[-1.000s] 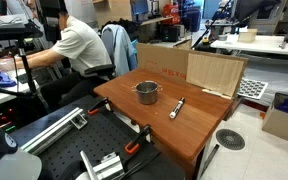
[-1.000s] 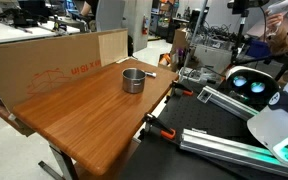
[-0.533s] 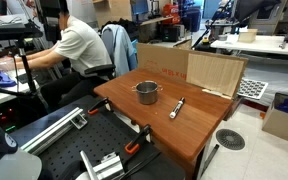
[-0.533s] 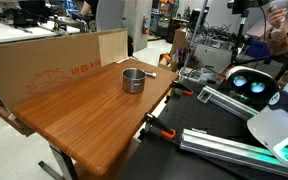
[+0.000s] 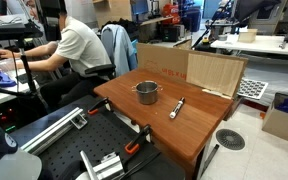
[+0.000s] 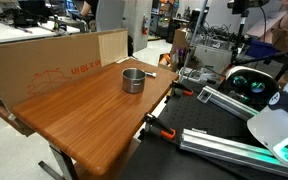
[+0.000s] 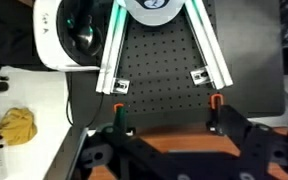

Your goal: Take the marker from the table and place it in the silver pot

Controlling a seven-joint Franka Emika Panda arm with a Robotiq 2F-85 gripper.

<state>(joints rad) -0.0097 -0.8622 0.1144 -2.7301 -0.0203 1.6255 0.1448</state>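
On the table (image 5: 184,135), an exterior view shows the marker (image 5: 177,108); tool (image 7: 166,162) opening unclear

A person in a white shirt (image 5: 76,42) is sitting at a cluttered desk (image 5: 2,95). A blue jacket (image 5: 115,45) is hanging over the chair. Cardboard sheets (image 5: 212,72) are standing upright, and a cardboard box (image 5: 284,118) is resting on the pale floor (image 5: 252,152).

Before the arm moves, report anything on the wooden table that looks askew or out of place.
Nothing stands out: the silver pot stands upright on the table, and the marker lies flat beside it, apart.
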